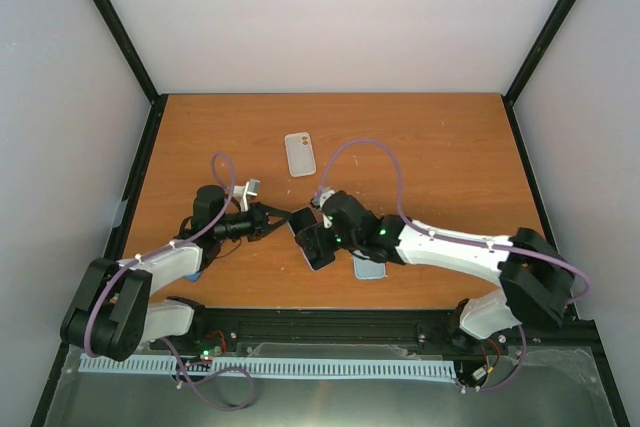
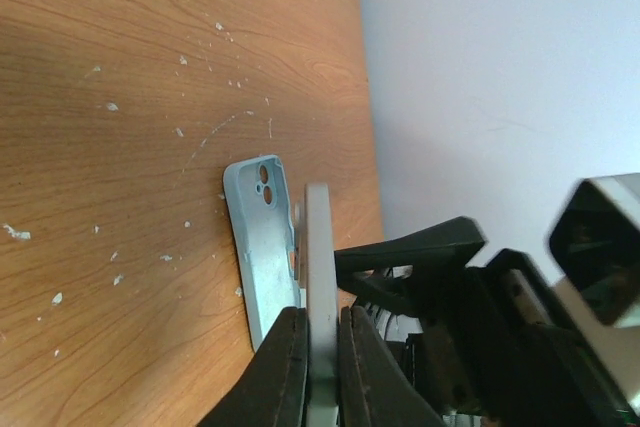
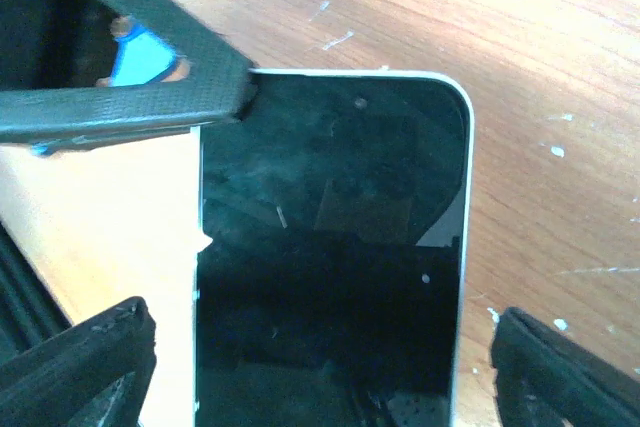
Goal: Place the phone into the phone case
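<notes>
The phone [image 1: 320,252] is black and glossy, with an edge that looks pale in the wrist views. It is held flat a little above the table. My left gripper [image 1: 285,218] is shut on its thin edge [image 2: 319,267], with the gripper [image 2: 320,347] pinching one end. In the right wrist view the dark screen [image 3: 330,247] fills the middle. My right gripper [image 3: 325,367] is open, one finger on each side of the phone and clear of its edges. The pale sky-blue phone case [image 1: 370,269] lies on the table beside the phone, hollow side up [image 2: 255,257].
A white case [image 1: 300,154] lies farther back on the wooden table [image 1: 430,147]. A darker blue thing [image 1: 195,275] shows under my left arm and past my left finger [image 3: 140,55]. White walls and black frame posts enclose the table.
</notes>
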{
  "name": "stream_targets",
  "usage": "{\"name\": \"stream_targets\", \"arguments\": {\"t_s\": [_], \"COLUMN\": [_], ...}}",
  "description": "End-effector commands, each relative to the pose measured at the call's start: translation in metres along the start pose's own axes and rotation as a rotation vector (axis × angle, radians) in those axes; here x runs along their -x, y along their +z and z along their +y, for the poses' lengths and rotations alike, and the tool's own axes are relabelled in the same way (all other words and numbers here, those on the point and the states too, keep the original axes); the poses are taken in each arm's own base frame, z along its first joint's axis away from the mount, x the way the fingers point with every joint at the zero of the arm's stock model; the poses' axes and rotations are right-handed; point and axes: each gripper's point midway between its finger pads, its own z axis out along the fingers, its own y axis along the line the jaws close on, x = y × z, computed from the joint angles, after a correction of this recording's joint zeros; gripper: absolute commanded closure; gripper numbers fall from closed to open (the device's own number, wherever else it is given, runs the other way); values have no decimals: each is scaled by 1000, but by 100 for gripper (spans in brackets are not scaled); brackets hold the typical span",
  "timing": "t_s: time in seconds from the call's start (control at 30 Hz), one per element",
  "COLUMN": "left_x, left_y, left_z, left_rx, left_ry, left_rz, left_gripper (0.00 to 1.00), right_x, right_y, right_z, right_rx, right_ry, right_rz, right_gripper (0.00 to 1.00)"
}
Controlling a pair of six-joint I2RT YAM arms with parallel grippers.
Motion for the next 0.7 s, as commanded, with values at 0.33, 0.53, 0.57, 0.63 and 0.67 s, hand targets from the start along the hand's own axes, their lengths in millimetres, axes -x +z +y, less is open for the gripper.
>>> {"name": "stream_targets", "arguments": {"t_s": [0.33,0.53,0.57,0.63,0.67], "left_x": [-7,-9,-10,-12,-12], "left_y": [-3,-7,-8,-10,-11], "left_z": [-63,-74,-77,-80,-82], "left_rx": [-196,-232,-242,-255,-258], "left_ry": [244,265,272,282,287], "left_rz": [145,160,163,164,164], "left_gripper": [99,100,100,100,100], "right_x": [10,11,10,9,8], "right_y": [-82,-90,-89,-87,-85], "right_z": [6,-1,2,8,9], "right_rx": [334,413,434,475,488], "right_ry": [79,100,102,114,120], "right_rz": [-103,-105,-96,-80,-74], "right_gripper": [35,48,50,50,50]}}
